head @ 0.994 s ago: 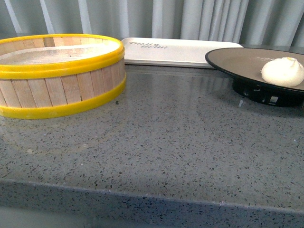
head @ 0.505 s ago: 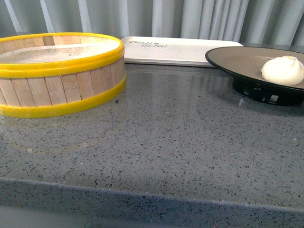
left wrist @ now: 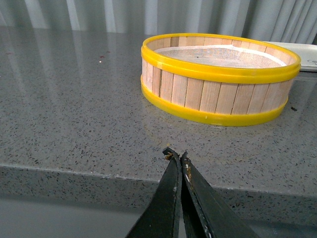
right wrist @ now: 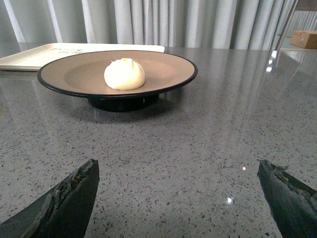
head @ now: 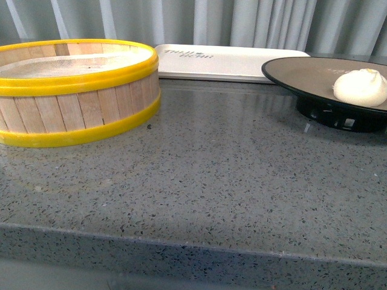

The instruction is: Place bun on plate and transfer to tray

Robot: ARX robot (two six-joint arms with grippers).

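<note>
The cream-white bun (head: 360,88) sits on the brown plate (head: 308,75) with the black rim, at the right of the counter. The right wrist view shows the bun (right wrist: 124,74) near the middle of the plate (right wrist: 168,69). The off-white tray (head: 242,63) lies at the back, behind the plate, and its end shows in the right wrist view (right wrist: 29,57). My right gripper (right wrist: 177,171) is open and empty, low over the counter in front of the plate. My left gripper (left wrist: 177,154) is shut and empty at the counter's front edge. Neither gripper shows in the front view.
A round wooden steamer basket (head: 72,90) with yellow rims stands at the left of the grey speckled counter (head: 230,175); it also shows in the left wrist view (left wrist: 218,77). A grey curtain hangs behind. A cardboard box (right wrist: 306,38) sits far off to the right.
The front view has shifted slightly, so the basket, tray and plate sit a little higher in the picture. Nothing on the counter has moved.
</note>
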